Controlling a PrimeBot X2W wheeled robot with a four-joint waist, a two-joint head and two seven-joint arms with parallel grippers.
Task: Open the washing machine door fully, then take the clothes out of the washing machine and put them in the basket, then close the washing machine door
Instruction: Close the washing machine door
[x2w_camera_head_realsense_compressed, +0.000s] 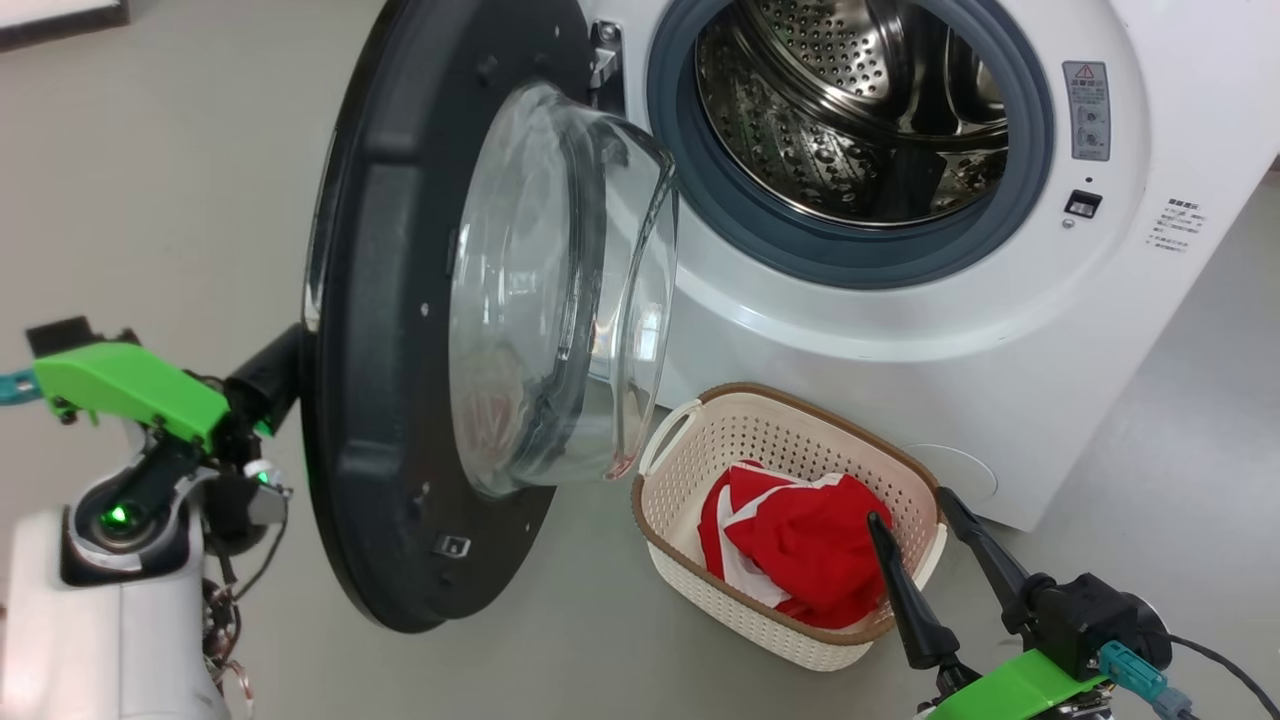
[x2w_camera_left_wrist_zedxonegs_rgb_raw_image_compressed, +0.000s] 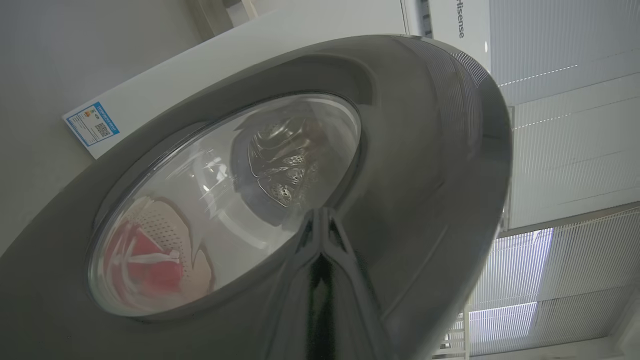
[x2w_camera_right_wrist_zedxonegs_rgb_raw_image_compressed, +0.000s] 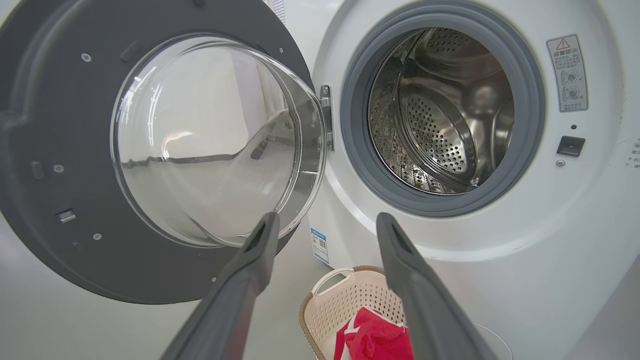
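Observation:
The washing machine (x2w_camera_head_realsense_compressed: 900, 330) stands with its round black door (x2w_camera_head_realsense_compressed: 370, 300) swung out to the left, its glass bowl facing the opening. Nothing lies in the steel drum (x2w_camera_head_realsense_compressed: 850, 110). Red clothes with white trim (x2w_camera_head_realsense_compressed: 800, 545) lie in the cream basket (x2w_camera_head_realsense_compressed: 800, 400) on the floor below the opening. My left gripper (x2w_camera_left_wrist_zedxonegs_rgb_raw_image_compressed: 322, 215) is shut, its tips against the door's glossy outer face (x2w_camera_left_wrist_zedxonegs_rgb_raw_image_compressed: 425, 150); in the head view the door edge hides only its fingertips. My right gripper (x2w_camera_head_realsense_compressed: 912, 512) hovers open over the basket's right end, holding nothing. In the right wrist view its fingers (x2w_camera_right_wrist_zedxonegs_rgb_raw_image_compressed: 327, 220) point at the machine's front.
Grey floor (x2w_camera_head_realsense_compressed: 180, 150) surrounds the machine. A blue label sticker (x2w_camera_right_wrist_zedxonegs_rgb_raw_image_compressed: 319, 245) sits low on the machine's front, and a warning label (x2w_camera_head_realsense_compressed: 1086, 110) is right of the opening. Window blinds (x2w_camera_left_wrist_zedxonegs_rgb_raw_image_compressed: 565, 150) lie beyond the door. A cable (x2w_camera_head_realsense_compressed: 1210, 660) trails from my right wrist.

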